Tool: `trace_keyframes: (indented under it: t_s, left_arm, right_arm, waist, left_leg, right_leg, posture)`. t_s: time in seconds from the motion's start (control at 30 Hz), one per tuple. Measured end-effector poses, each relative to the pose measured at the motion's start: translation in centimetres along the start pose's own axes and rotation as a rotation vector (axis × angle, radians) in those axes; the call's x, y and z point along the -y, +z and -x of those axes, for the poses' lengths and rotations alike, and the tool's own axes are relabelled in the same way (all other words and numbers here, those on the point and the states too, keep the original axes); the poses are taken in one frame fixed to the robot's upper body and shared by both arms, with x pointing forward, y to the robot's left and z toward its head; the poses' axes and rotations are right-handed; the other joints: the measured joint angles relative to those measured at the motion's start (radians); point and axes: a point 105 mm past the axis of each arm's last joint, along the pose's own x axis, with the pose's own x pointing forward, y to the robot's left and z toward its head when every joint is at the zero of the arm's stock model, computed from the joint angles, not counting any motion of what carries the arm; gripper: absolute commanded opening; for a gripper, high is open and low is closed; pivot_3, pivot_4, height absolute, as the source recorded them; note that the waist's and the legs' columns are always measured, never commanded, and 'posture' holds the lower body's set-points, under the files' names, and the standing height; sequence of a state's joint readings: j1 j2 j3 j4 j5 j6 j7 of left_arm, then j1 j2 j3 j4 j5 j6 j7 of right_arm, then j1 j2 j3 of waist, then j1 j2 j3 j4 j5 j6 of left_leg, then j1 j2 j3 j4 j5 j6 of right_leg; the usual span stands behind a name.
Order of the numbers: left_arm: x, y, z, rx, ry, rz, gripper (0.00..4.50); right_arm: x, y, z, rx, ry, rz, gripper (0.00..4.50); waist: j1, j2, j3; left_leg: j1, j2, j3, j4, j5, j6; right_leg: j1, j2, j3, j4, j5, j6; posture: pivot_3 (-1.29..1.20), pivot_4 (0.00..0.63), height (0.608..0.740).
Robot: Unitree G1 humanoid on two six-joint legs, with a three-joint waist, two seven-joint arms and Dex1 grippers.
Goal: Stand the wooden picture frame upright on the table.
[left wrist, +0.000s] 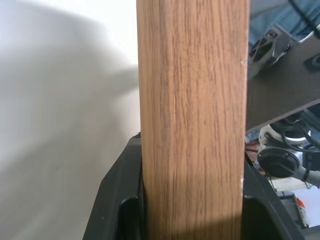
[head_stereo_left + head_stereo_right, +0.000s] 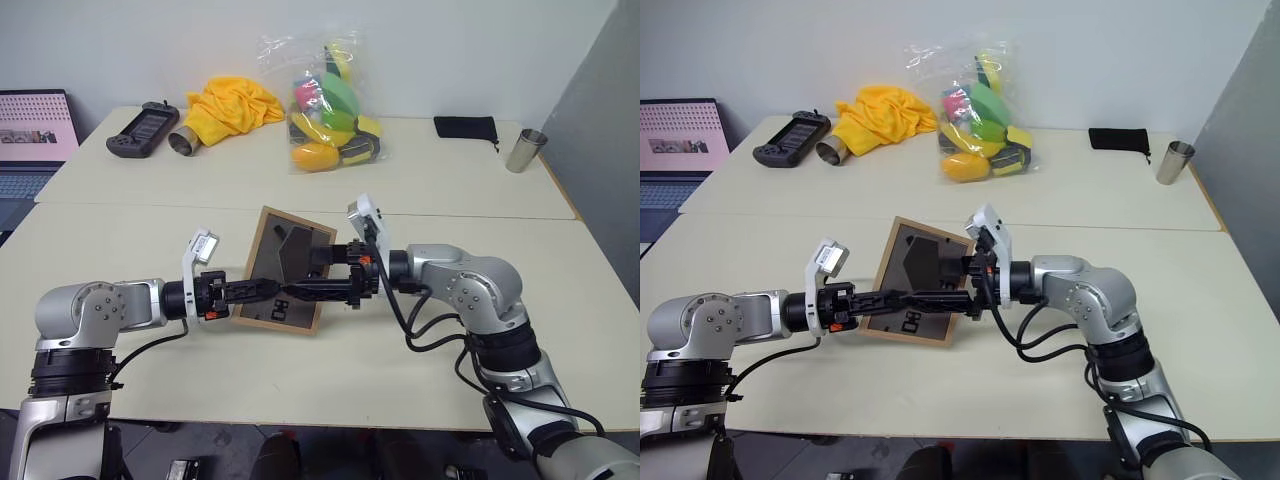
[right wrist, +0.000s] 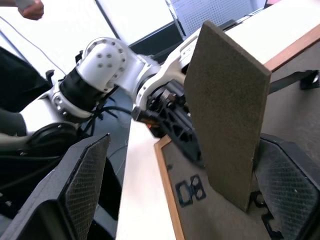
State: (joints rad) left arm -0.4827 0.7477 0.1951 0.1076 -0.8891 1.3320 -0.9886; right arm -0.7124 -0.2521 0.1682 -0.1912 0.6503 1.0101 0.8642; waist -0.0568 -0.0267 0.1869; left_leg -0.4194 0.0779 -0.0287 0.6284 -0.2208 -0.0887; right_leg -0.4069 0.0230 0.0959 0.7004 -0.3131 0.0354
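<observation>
The wooden picture frame (image 2: 285, 280) is held tilted above the near part of the table (image 2: 150, 230), its dark back panel facing up toward the head camera; the left gripper (image 2: 262, 291) is clamped on the frame's light-wood edge, its two black fingers (image 1: 117, 200) pressing either side of the wood; the right gripper (image 2: 318, 288) reaches in from the other side with its fingers spread wide apart, one on each side of the frame's brown stand flap (image 3: 227, 125), not gripping it; both arms meet at the frame.
</observation>
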Motion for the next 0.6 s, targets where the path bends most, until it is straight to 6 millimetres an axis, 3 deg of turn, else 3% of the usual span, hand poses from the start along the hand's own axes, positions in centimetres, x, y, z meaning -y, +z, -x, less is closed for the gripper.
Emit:
trace_keyframes:
  t_s: [0.1,0.13,0.23,0.37,0.47,0.6]
  left_arm:
    - [-0.2,-0.3,0.2,0.007,0.013,0.049,1.29]
    - [-0.1,-0.4,0.5,0.012,0.009,0.090,1.29]
    - [0.1,-0.4,1.0,0.017,0.007,0.132,1.29]
    - [0.5,-1.3,0.9,-0.005,-0.053,0.261,1.29]
    - [0.7,-1.2,1.0,0.012,-0.086,0.302,1.29]
    - [1.1,-1.1,0.8,0.030,-0.122,0.339,1.29]
  right_arm:
    - [1.9,-1.1,2.9,-0.066,-0.135,0.104,4.48]
    - [3.2,-1.9,5.1,-0.113,-0.238,0.201,4.48]
    - [4.6,-2.1,7.0,-0.156,-0.334,0.400,4.48]
    - [6.7,-2.4,9.3,-0.320,-0.463,1.108,4.48]
    - [6.0,-3.5,8.2,-0.314,-0.369,1.491,4.48]
    - [4.3,-4.1,4.9,-0.163,-0.240,1.683,4.48]
  waist:
    - [0.002,0.000,0.000]
    - [0.007,0.000,0.000]
    - [0.004,0.000,0.000]
    - [-0.004,-0.001,0.000]
    - [-0.011,-0.001,0.000]
    - [-0.013,-0.001,0.000]
  left_leg:
    - [-0.001,0.000,0.000,0.000,0.000,0.000]
    - [-0.001,-0.001,0.000,0.001,0.000,0.000]
    - [-0.001,-0.001,0.000,0.000,0.000,0.000]
    - [-0.001,-0.001,0.001,0.000,0.000,0.000]
    - [0.001,0.000,0.002,0.000,0.000,0.000]
    - [0.002,0.000,0.001,0.002,0.001,-0.001]
  right_leg:
    - [0.000,0.000,0.000,-0.001,0.000,0.000]
    - [0.000,-0.001,0.000,-0.002,0.000,0.001]
    - [0.000,0.000,0.000,-0.003,0.000,0.001]
    - [0.000,-0.001,0.001,-0.002,0.000,0.001]
    - [0.000,0.000,0.002,0.000,0.000,0.001]
    - [0.000,-0.001,0.002,0.006,0.000,0.000]
  posture:
    - [0.00,0.150,0.740]
    - [0.00,0.150,0.740]
    - [0.00,0.150,0.740]
    - [0.00,0.150,0.740]
    - [0.00,0.150,0.740]
    - [0.00,0.150,0.740]
